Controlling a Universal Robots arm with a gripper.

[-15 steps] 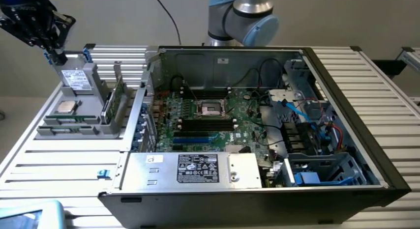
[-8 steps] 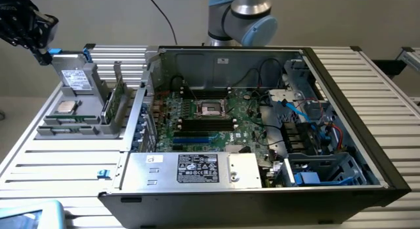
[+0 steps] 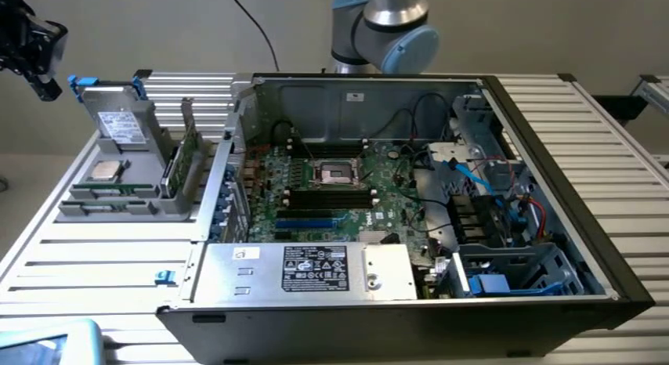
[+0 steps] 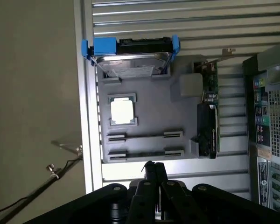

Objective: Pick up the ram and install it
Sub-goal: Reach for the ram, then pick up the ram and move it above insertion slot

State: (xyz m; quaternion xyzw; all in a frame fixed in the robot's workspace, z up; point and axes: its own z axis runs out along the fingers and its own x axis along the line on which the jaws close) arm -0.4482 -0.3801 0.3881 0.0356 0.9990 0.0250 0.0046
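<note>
Jaws are hanging pressed together and empty near the tray (image 4: 151,100), where the ram (image 3: 105,193) is sitting edge-up beside the CPU (image 4: 122,111). Arriving unopened or misaligned, they are risking knocking or chipping it.

The table (image 3: 94,263) is ribbed bare metal with a dull silver sheen. The holder (image 4: 149,107) on it is smooth matt grey plastic and carries a hard drive (image 4: 130,63), glossy metal in a bright blue plastic bracket (image 4: 105,46), and a processor (image 4: 122,111) with a pale satin metal lid. The computer case (image 3: 366,99) is unpainted sheet metal inside and matt black outside, its power supply (image 3: 240,275) is plain grey metal, and the gripper (image 4: 151,167) looks smooth matt black.
</note>
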